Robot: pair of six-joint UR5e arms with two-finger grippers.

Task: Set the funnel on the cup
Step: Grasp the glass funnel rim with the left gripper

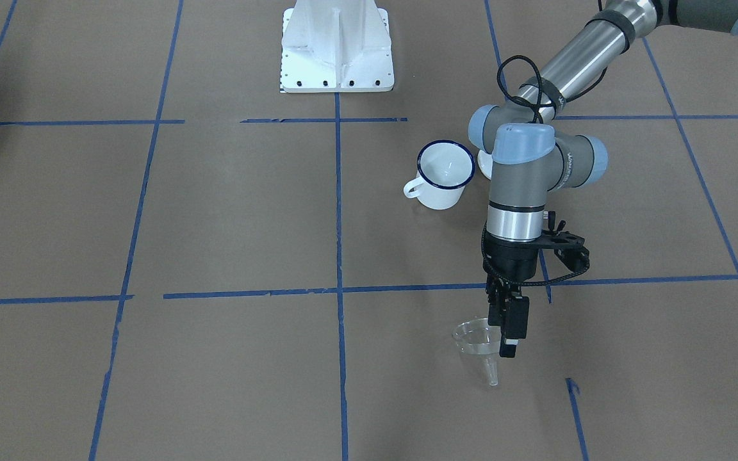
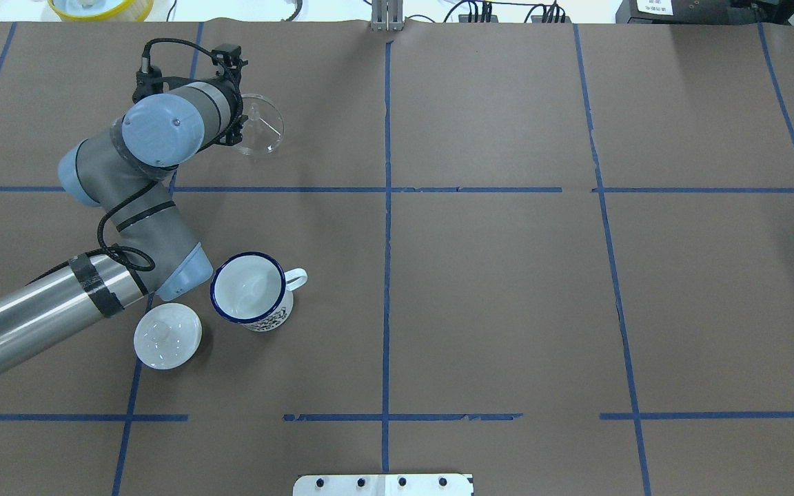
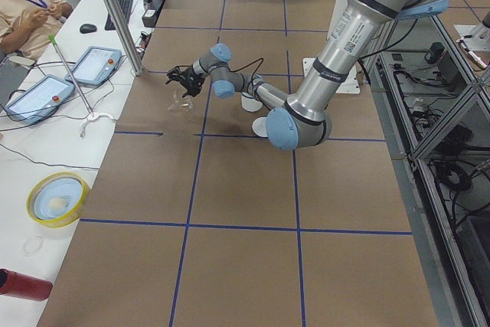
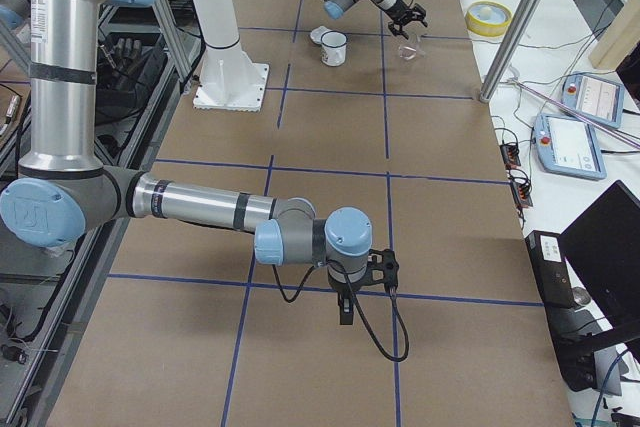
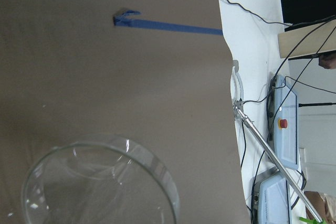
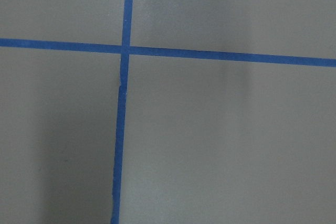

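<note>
The clear funnel (image 1: 473,338) lies on its side at the far side of the table from the robot; it also shows in the overhead view (image 2: 261,124) and the left wrist view (image 5: 100,182). My left gripper (image 1: 508,328) is open near the funnel's rim. The cup (image 1: 446,171), a white mug with a dark blue rim, stands upright and empty nearer the robot's base, also seen from overhead (image 2: 251,286), well apart from the funnel. My right gripper (image 4: 345,309) shows only in the exterior right view, low over bare table; I cannot tell if it is open or shut.
A round white knobbed lid (image 2: 167,335) lies beside the cup, under the left forearm. The white robot base plate (image 1: 337,51) is at the table's robot side. A yellow bowl (image 3: 57,198) and tablets lie on the operators' bench past the table edge.
</note>
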